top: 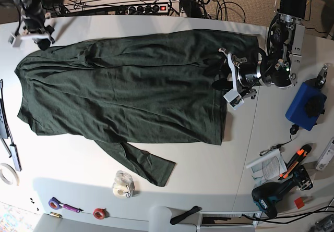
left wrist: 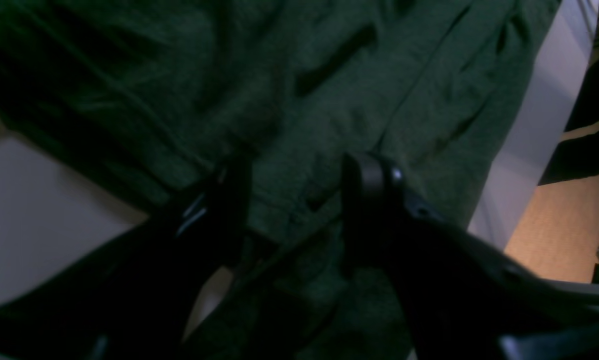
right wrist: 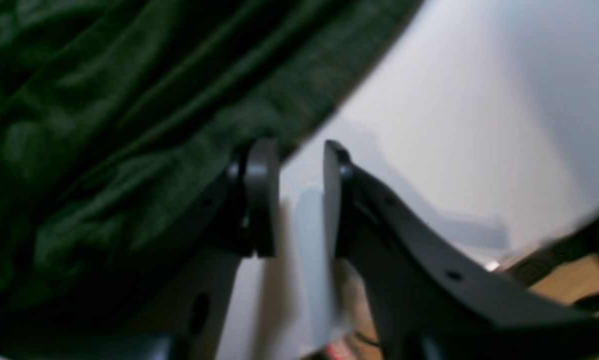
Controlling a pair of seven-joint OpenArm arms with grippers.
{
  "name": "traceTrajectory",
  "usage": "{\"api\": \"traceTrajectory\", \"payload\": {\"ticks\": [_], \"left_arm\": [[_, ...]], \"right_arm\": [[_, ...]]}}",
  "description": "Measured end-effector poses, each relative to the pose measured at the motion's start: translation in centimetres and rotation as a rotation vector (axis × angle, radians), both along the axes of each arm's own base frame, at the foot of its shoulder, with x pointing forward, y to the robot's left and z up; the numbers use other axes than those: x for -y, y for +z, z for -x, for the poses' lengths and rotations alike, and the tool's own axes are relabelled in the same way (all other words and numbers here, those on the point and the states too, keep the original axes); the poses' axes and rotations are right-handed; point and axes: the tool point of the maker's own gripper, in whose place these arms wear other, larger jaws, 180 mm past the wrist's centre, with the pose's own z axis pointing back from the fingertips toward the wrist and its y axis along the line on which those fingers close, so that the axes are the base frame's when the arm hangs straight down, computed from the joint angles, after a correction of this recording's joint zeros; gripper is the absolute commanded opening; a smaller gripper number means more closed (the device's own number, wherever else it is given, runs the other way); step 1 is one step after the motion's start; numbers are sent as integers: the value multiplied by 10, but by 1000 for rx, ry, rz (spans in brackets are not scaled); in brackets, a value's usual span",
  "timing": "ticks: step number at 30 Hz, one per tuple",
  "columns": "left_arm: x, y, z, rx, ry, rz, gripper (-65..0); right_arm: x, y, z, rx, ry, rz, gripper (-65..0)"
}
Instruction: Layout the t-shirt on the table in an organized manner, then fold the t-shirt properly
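The dark green t-shirt lies spread and wrinkled across the white table, with one sleeve trailing toward the front. My left gripper is at the shirt's right edge. In the left wrist view it is open, its fingers astride shirt fabric beside bare table. My right gripper is at the shirt's far left corner. In the right wrist view it is slightly open and empty over the table, with the shirt's edge against its left finger.
A tape dispenser and small tape rolls sit near the front edge. A blue box, a paper, orange tools and a drill lie at the right. A power strip and cables run along the back.
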Motion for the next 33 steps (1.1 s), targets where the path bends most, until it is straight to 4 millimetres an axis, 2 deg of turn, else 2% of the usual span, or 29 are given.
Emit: {"api": "traceTrajectory", "payload": {"ticks": [4,6,12,18,23,24,26,29,33], "left_arm": [[0,0,0,0,0,2,-371],[1,1,0,-1,0,10,-371],[2,2,0,-2,0,16,-371],[2,2,0,-2,0,16,-371],[2,2,0,-2,0,16,-371],[2,2,0,-1,0,16,-371],[2,2,0,-2,0,15,-371],[-1,4,-6,-6,30,17,-371],[-22,30,-23,14,127,87,-371]], "right_arm": [[-9,-9,11,-1,-32,-54,-489],[-14,-11,8,11,-42,-70,-489],[-12,-14,2,35,-113,-92,-489],[-2,-25,-19,112,-165,-137,-489],[1,-29,-28,139,-174,-156,-492],[1,-28,-29,141,-165,-153,-514],[-2,-29,-30,135,-126,-142,-636],[-8,-29,-31,119,-50,-119,-650],[-5,-26,-33,81,15,-90,-650]]}}
